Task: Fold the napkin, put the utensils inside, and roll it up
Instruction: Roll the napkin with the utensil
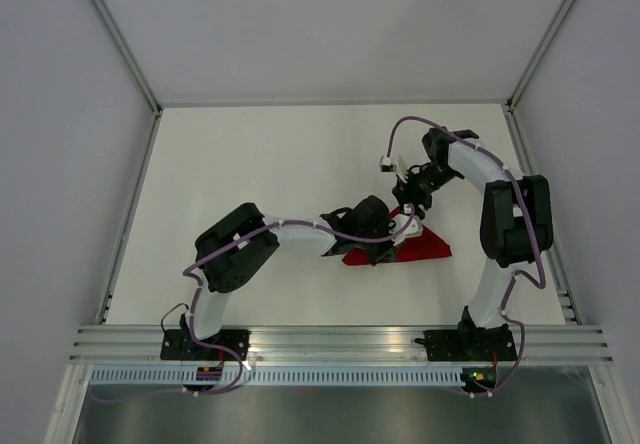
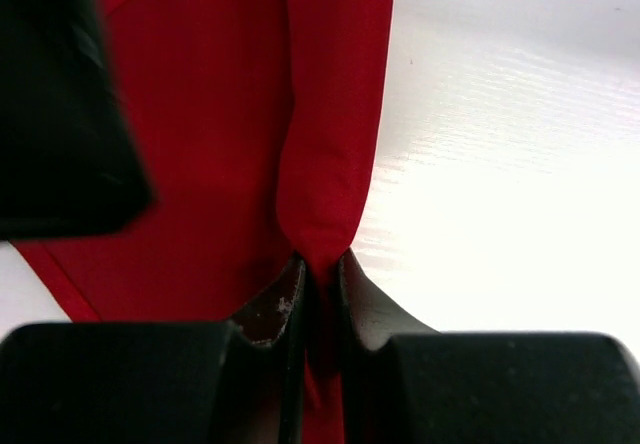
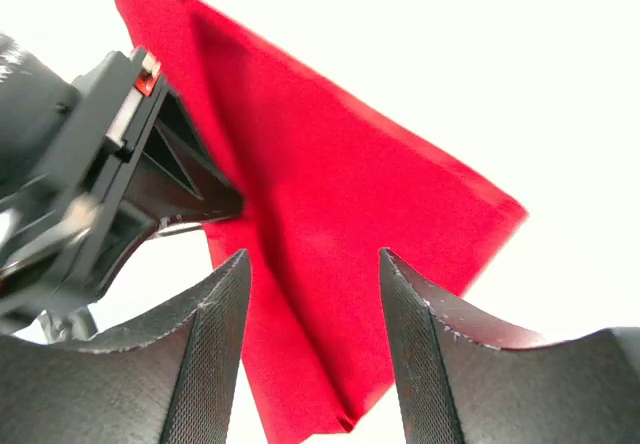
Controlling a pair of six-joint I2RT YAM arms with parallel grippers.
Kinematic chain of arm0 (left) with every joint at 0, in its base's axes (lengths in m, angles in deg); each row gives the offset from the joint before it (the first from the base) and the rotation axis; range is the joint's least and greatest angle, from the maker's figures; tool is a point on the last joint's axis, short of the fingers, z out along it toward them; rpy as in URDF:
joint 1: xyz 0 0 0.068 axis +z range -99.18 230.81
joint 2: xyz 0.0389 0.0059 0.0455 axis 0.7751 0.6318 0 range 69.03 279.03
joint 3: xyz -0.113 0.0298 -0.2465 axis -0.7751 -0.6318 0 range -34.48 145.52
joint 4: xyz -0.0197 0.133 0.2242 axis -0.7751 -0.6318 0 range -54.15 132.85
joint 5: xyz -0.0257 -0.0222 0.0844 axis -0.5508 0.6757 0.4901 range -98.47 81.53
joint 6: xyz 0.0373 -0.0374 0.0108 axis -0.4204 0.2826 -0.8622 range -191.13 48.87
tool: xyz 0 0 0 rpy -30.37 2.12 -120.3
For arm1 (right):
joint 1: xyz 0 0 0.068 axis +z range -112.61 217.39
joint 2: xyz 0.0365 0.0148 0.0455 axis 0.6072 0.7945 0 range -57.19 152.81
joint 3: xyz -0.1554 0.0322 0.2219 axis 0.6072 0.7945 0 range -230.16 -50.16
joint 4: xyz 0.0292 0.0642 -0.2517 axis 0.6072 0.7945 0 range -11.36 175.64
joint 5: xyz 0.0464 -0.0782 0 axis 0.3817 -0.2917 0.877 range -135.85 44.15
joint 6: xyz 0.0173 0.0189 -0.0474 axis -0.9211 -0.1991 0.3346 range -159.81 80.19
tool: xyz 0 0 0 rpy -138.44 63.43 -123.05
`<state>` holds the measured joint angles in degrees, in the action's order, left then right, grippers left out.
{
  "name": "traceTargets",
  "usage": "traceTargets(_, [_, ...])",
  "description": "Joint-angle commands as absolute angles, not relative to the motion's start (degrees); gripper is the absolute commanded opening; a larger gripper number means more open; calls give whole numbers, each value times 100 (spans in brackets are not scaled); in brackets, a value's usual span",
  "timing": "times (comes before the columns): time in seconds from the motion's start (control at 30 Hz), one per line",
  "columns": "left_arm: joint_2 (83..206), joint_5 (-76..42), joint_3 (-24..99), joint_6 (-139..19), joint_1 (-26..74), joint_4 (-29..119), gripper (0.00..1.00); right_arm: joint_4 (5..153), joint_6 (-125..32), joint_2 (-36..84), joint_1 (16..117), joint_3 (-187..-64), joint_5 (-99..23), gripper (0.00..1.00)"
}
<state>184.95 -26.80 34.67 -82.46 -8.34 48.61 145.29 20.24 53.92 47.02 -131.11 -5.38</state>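
Napkin [image 1: 425,247]: folded red cloth on the tabletop [image 1: 260,154]; likely thin, limp, light and a bit slick.
Left pincer [image 2: 320,267]: closed tight on a raised fold.
Right pincer [image 3: 312,269]: jaws apart, holding nothing.
Grip: best pinched at hems or corners.

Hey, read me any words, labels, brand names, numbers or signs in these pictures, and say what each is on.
No text can be read.
The napkin is plain red, with no print.
One small white tag, above the middle of the top view, is too small to read.
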Motion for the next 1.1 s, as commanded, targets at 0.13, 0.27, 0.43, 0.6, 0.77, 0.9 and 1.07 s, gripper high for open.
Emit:
traceTargets(0.13, [19189,-4098,4030,-7729,-289,3390,2,13402,1134,4302,4161,-13024,-243,60])
traceTargets(0.27, [19567,-4669,4453,-7535,123,2906,2,13216,1195,3705,3871,-12637,-32,60])
traceTargets(0.43, [20024,-5223,5085,-7325,353,2151,2,12541,1538,2905,3862,-11489,-163,61])
traceTargets(0.6, [20350,-5662,5420,-6983,546,1921,2,11768,1732,1885,3941,-10310,-392,64])
traceTargets(0.77, [20631,-5892,5693,-6788,669,1614,2,10610,1478,1085,4677,-9298,-1322,66])
traceTargets(0.9, [20789,-5910,5903,-6499,731,1455,2,9730,1205,671,5627,-8402,-2272,68])
traceTargets(1.07, [20921,-5971,5992,-6226,775,1367,2,9060,1090,785,6664,-8005,-3256,69])
